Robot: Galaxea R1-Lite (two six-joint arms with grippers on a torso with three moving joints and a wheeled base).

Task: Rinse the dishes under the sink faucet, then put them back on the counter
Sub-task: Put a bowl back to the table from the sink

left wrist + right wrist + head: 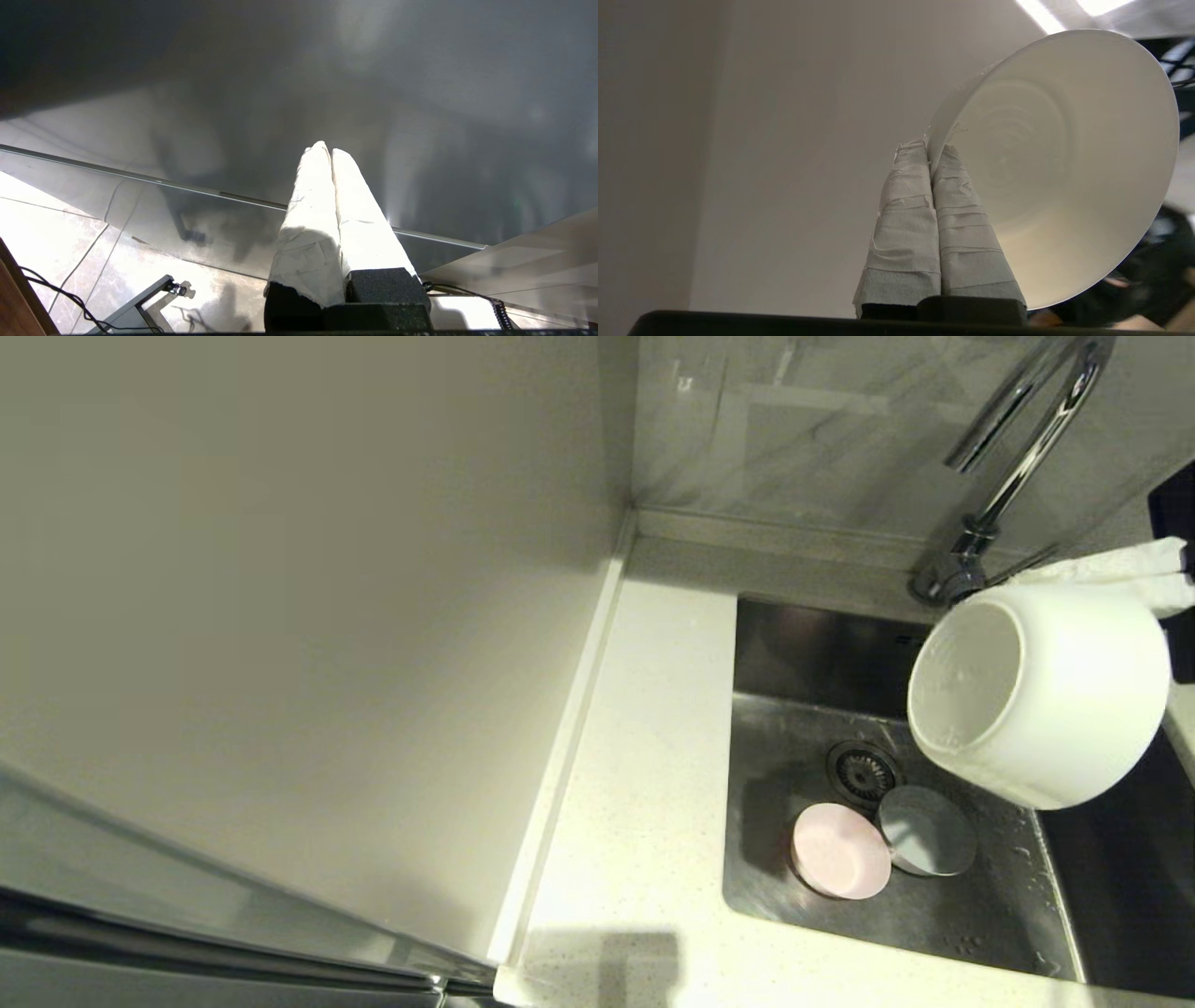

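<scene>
Now lifting the white bowl [1036, 695] — rim pinched tight in the right gripper [930, 154], above the sink [822, 653], below the faucet [1018, 439]. Next — probably counter [644, 784]. Left gripper [327, 154] closed, empty.

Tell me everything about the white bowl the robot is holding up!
The white bowl is round, smooth and glossy, like ceramic or plastic, with faint rings on its base. It hangs tipped on its side above the sink, opening toward the robot's left, near the faucet. The right gripper pinches its rim between taped fingers. Nothing else touches it.
</scene>
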